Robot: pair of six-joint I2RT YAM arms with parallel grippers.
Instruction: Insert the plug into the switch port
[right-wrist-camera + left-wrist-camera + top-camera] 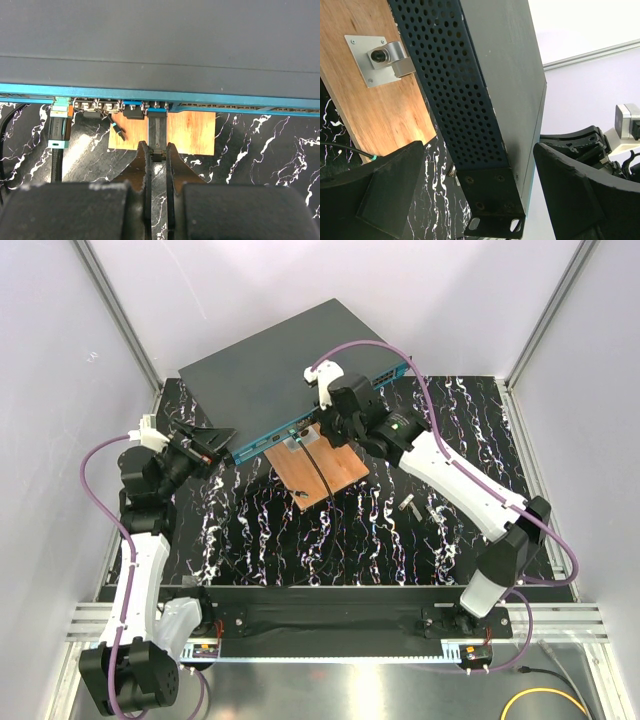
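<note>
Plug [158, 131] sits pinched between the nearly closed fingers of the right gripper [157, 149], its far end up against the row of ports on the teal front face of the switch [160, 45]; whether it is fully seated cannot be told from the wrist view; the switch, a flat dark grey box, sits angled high above the far middle of the black marbled table [300, 540], front face turned near and to the right; a copper-brown board [342, 472] lies flat on the table below that face, beneath the right gripper, with a black cable [318, 468] running over it and a small metal bracket [380, 57] fixed to its top; at the switch's left end the left gripper [210, 443] stands wide open, its two dark fingers on either side of the perforated side panel and corner mounting ear, holding nothing; whether they touch the casing cannot be told.
</note>
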